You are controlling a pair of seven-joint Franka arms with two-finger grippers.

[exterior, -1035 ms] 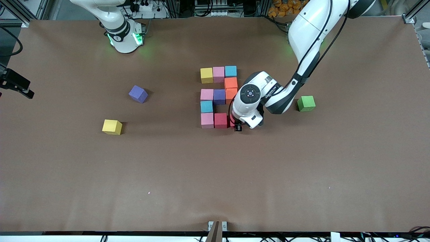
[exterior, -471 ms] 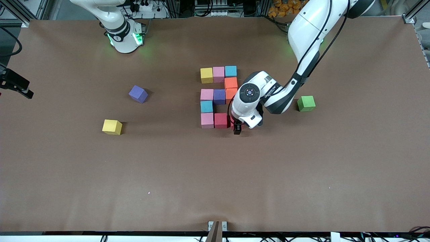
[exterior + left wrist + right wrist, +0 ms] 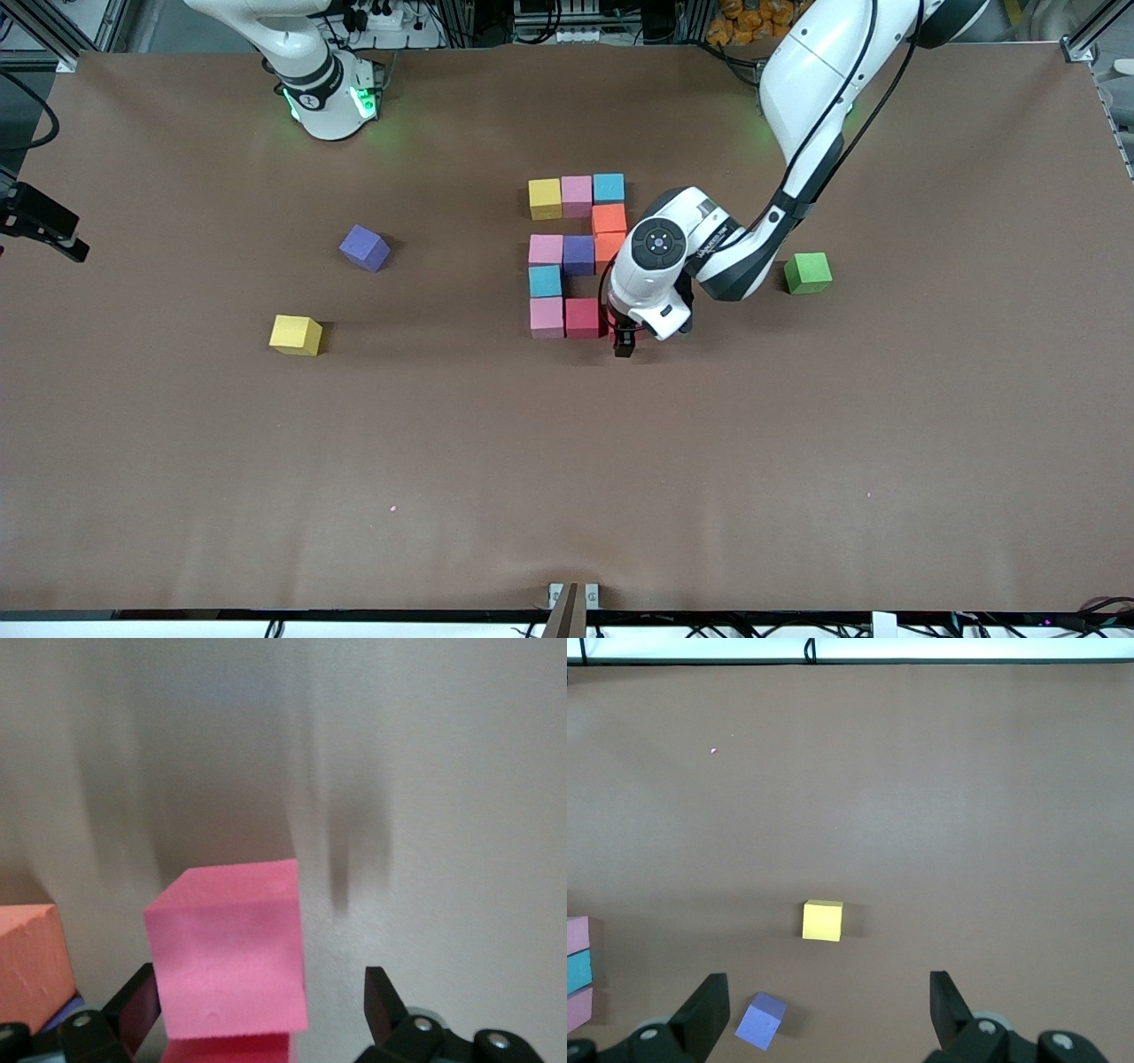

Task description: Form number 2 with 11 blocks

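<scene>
The left tool [image 3: 625, 341] hangs wide open over the last red block [image 3: 229, 948], which sits on the bench [image 3: 797, 443] ending the figure's nearest row, beside the other red block [image 3: 582, 317]. The eleven blocks [image 3: 576, 252] look placed, so lifting straight up seems next. The right tool [image 3: 824, 1014], also open and empty, waits above the bench.

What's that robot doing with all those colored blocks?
It's building a number 2 out of blocks. The left arm's claw is open around the last red block, at the end of the row nearest the front camera. The right arm waits off to the side, its claw open. A yellow block, a purple one and a green one sit apart.
</scene>
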